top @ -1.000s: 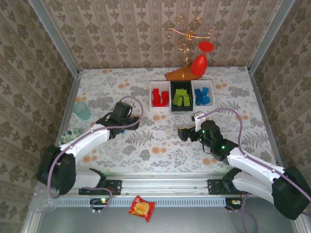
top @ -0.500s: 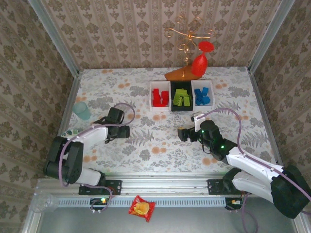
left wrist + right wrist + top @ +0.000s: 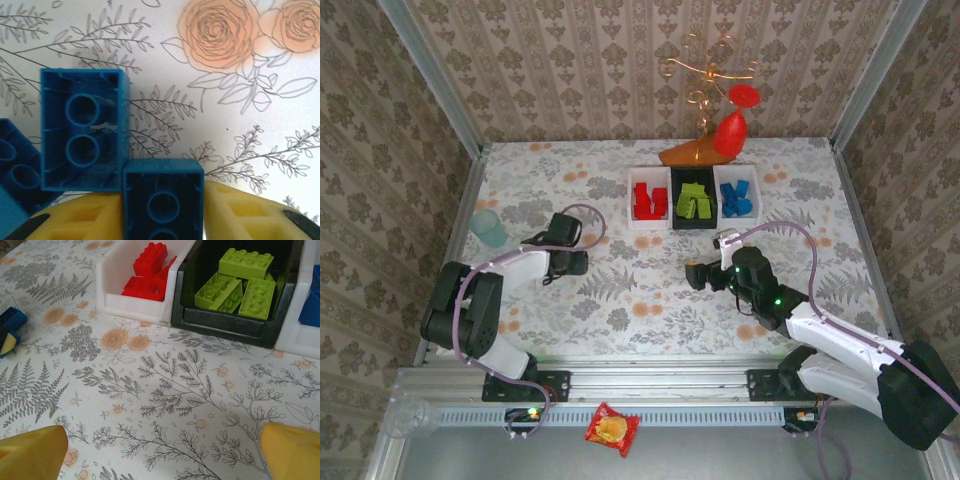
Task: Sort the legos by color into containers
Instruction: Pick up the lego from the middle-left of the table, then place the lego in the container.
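In the left wrist view my left gripper (image 3: 163, 212) has its yellow pads (image 3: 235, 210) pressed against both sides of a small blue lego (image 3: 163, 192), underside up. Two more blue legos (image 3: 82, 130) (image 3: 14, 172) lie just beside it on the flowered cloth. From above, that gripper (image 3: 570, 262) sits left of centre. My right gripper (image 3: 695, 277) hovers open over bare cloth, pads (image 3: 30, 455) wide apart. The three containers stand at the back: white with red legos (image 3: 647, 200), black with green ones (image 3: 693, 200), white with blue ones (image 3: 737, 198).
A teal cup (image 3: 490, 228) stands at the far left. A red ornament on a wooden stand (image 3: 720, 135) rises behind the containers. A red snack packet (image 3: 612, 428) lies off the table at the front. Patterned walls close in three sides.
My left gripper came down toward the left onto the blue legos and closed on one. The left arm folded in. The right arm stayed still and open.
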`<move>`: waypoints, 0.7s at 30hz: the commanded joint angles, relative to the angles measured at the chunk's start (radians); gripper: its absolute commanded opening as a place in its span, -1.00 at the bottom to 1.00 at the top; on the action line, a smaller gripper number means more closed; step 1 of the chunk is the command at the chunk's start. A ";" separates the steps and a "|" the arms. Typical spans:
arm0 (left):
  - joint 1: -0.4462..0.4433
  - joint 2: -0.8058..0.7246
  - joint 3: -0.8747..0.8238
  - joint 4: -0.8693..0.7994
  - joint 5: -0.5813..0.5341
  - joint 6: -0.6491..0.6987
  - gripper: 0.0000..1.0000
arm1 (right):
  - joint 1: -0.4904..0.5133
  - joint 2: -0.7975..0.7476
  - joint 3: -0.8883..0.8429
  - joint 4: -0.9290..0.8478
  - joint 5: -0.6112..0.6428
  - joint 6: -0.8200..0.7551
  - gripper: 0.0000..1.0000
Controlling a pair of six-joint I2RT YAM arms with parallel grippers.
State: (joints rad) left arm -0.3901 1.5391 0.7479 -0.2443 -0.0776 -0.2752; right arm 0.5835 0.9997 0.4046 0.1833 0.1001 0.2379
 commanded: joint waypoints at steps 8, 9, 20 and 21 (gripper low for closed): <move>-0.174 -0.065 0.072 -0.050 -0.055 0.002 -0.34 | 0.007 -0.006 0.030 -0.003 0.047 -0.001 1.00; -0.198 -0.076 0.091 -0.040 -0.048 0.002 -0.34 | 0.007 -0.015 0.029 -0.011 0.066 0.003 1.00; -0.395 0.103 0.465 0.186 0.087 0.031 -0.36 | -0.073 -0.239 -0.058 -0.071 0.275 0.076 1.00; -0.406 0.145 0.518 0.194 0.101 0.041 -0.36 | -0.077 -0.252 -0.061 -0.078 0.284 0.077 1.00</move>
State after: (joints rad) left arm -0.7734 1.5997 1.1797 -0.1181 -0.0376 -0.2680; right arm 0.5171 0.7776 0.3660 0.1417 0.3115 0.2817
